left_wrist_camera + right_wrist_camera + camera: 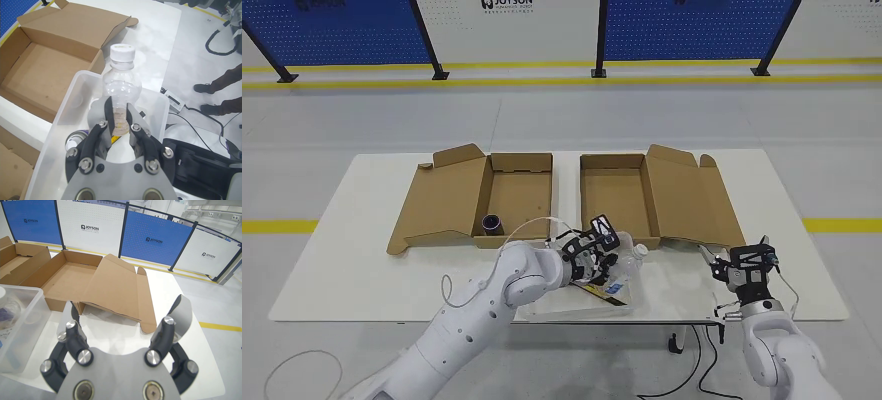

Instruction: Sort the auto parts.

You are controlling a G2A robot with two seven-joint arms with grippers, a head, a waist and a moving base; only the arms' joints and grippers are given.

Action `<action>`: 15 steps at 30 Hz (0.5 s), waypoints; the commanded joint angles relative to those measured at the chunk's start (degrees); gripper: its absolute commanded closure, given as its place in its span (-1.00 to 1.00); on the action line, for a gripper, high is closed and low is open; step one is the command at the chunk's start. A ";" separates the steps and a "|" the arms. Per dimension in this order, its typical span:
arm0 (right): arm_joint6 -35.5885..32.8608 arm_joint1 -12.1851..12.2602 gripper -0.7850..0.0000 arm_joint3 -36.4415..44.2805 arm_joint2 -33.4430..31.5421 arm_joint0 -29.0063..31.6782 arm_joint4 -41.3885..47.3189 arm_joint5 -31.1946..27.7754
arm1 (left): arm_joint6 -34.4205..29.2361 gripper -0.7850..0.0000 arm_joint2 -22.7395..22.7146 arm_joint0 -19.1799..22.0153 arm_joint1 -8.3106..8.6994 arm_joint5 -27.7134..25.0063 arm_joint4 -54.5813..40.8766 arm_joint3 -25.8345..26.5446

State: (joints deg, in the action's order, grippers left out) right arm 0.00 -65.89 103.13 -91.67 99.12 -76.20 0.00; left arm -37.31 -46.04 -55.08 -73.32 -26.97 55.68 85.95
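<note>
My left gripper (118,108) is shut on a clear plastic bottle (122,83) with a white cap, held over the clear plastic bin (66,98) at the table's front edge. From above, the bottle (630,256) pokes out past the left gripper (604,262). A purple-labelled can (75,137) and a yellow-black item (115,139) lie in the bin under it. Another purple can (491,223) stands in the left cardboard box (517,195). The right cardboard box (614,195) holds nothing. My right gripper (125,307) hangs open by the table's front right corner (709,252).
Both boxes have their lids folded outward, the right lid (115,292) lying flat ahead of the right gripper. Bare white table (362,250) lies left of the bin. Cables and a person's feet (208,89) are on the floor beyond the table edge.
</note>
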 commanded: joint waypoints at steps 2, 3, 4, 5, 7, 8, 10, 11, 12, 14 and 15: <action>0.00 0.00 -1.00 0.00 0.00 0.00 0.00 0.00 | -0.29 1.00 -1.31 -1.00 0.42 -0.15 -0.37 0.98; 0.00 0.00 -1.00 0.00 0.00 0.00 0.00 0.00 | -0.48 1.00 -1.59 -1.25 0.51 -0.23 -0.54 1.10; 0.00 0.00 -1.00 0.00 0.00 0.00 0.00 0.00 | -0.71 1.00 -1.78 -1.41 0.58 -0.36 -0.66 1.13; 0.00 0.00 -1.00 0.00 0.00 0.00 0.00 0.00 | -0.96 1.00 -1.87 -1.51 0.63 -0.41 -0.68 1.12; 0.00 0.00 -1.00 0.00 0.00 0.00 0.00 0.00 | -1.51 1.00 -1.88 -1.54 0.66 -0.34 -0.63 1.12; 0.00 0.00 -1.00 0.00 0.00 0.00 0.00 0.00 | -1.78 0.80 -1.81 -1.52 0.66 -0.33 -0.56 1.12; 0.00 0.00 -1.00 0.00 0.00 0.00 0.00 0.00 | -2.27 0.25 -1.69 -1.42 0.65 -0.21 -0.27 1.17; 0.00 0.00 -1.00 0.00 0.00 0.00 0.00 0.00 | -2.42 0.07 -1.64 -1.43 0.63 -0.13 -0.36 1.13; 0.00 0.00 -1.00 0.00 0.00 0.00 0.00 0.00 | -2.56 -0.50 -1.60 -1.44 0.62 -0.14 -0.52 1.06; 0.00 0.00 -1.00 0.00 0.00 0.00 0.00 0.00 | -2.98 -1.00 -1.50 -1.38 0.60 -0.27 -0.74 0.81; 0.00 0.00 -1.00 0.00 0.00 0.00 0.00 0.00 | -3.24 -1.00 -1.45 -1.29 0.59 -0.37 -0.83 0.67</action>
State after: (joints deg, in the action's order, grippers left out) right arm 0.00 -65.89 103.13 -91.67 99.12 -76.20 0.00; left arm -40.35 -47.53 -56.44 -72.72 -27.24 54.94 86.74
